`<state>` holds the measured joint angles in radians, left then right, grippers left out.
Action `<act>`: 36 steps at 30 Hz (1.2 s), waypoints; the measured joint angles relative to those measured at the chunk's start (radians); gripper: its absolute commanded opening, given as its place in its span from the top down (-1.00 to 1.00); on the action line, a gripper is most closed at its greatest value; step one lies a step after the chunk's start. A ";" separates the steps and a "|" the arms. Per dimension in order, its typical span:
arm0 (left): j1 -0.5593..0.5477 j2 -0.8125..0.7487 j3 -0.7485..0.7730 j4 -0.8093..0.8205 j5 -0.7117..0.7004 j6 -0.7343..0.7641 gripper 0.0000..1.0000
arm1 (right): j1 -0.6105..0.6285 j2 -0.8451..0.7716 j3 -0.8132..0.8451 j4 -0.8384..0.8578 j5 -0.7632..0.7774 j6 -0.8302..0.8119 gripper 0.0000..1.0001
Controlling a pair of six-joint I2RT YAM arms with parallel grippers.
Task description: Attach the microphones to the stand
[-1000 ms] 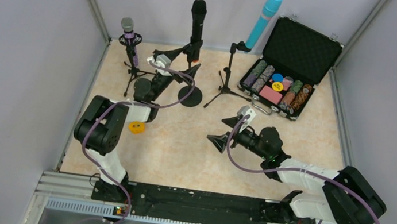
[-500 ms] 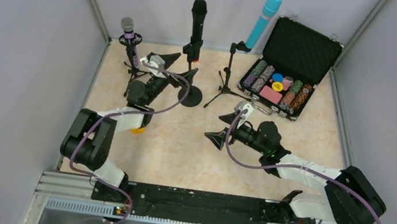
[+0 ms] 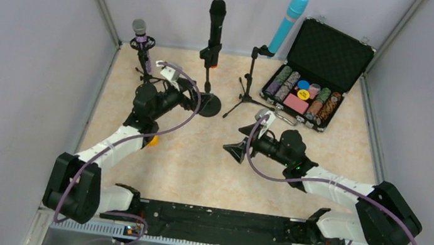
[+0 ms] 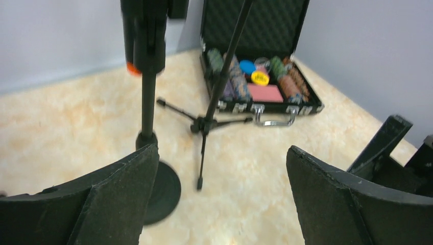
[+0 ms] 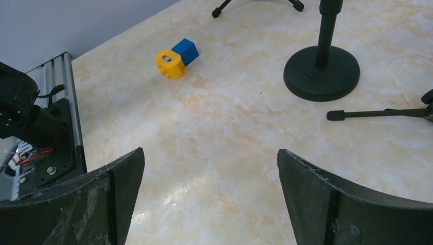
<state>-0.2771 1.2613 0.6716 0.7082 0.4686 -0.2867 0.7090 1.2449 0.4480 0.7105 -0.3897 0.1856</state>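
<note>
Microphones stand in a row along the far side of the table [image 3: 196, 164], each seated in its own stand. The glittery purple microphone [image 3: 142, 40], with its silver mesh head up, sits in the left tripod stand [image 3: 144, 73] at the far left. The black microphone [image 3: 216, 21] stands upright in the clip of the round-base stand [image 3: 211, 106] at the far middle, its orange end showing just below the clip in the left wrist view. The light blue microphone [image 3: 288, 21] leans to the right in the clip of the right tripod stand [image 3: 248, 79]. Just right of that stand lies an open black case [image 3: 328, 55] filled with poker chips. The left gripper [image 4: 220, 153] is raised at the near left of the round base, its jaws spread wide with nothing between them; the stand's pole rises beyond its left finger. The right gripper [image 5: 210, 153] hangs well above the middle of the table, pointing left, well apart from the stands, its jaws also spread wide and empty. Near the left arm, on the left side of the table, lies a small yellow and blue block [image 5: 173, 60], partly hidden by the arm in the top view.
</note>
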 measured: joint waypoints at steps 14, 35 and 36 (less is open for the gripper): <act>0.000 -0.144 -0.023 -0.553 -0.191 0.016 -0.98 | -0.123 -0.055 0.018 -0.223 0.146 0.101 -0.98; 0.002 -0.218 -0.105 -0.562 -0.549 0.092 -0.98 | -0.569 -0.236 0.015 -0.459 0.196 0.076 -0.98; 0.005 -0.218 -0.117 -0.544 -0.558 0.096 -0.98 | -0.570 -0.229 0.015 -0.461 0.206 0.068 -0.98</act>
<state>-0.2722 1.0435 0.5549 0.1642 -0.0891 -0.1905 0.1394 1.0161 0.4633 0.2497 -0.1833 0.2531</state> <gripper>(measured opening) 0.990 0.988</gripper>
